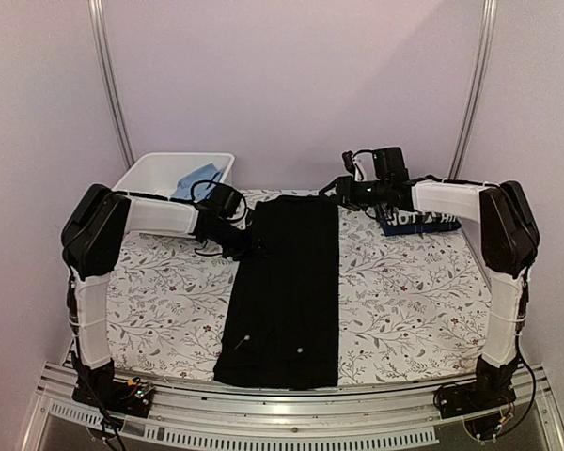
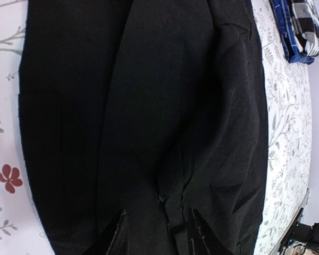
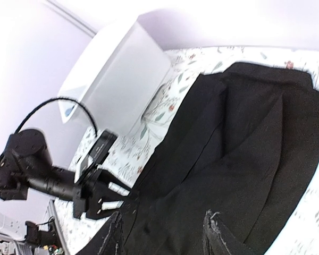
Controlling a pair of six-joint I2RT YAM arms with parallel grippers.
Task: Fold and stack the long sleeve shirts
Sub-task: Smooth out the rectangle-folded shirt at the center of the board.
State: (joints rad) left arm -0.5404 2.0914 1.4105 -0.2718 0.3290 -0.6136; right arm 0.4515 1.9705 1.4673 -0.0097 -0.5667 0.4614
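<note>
The plain black shirt lies folded into a long narrow strip down the middle of the table, small white buttons near its front end. My left gripper is at the strip's left edge, low over the cloth. Its jaws stand apart, with a loose ridge of black cloth between them. My right gripper hovers at the strip's far right corner, open above the black shirt. A blue checked shirt lies folded at the back right. A checked shirt shows there too.
A white bin with blue cloth in it stands at the back left. The table wears a flowered cover. Metal frame posts rise behind both back corners. The left arm shows in the right wrist view.
</note>
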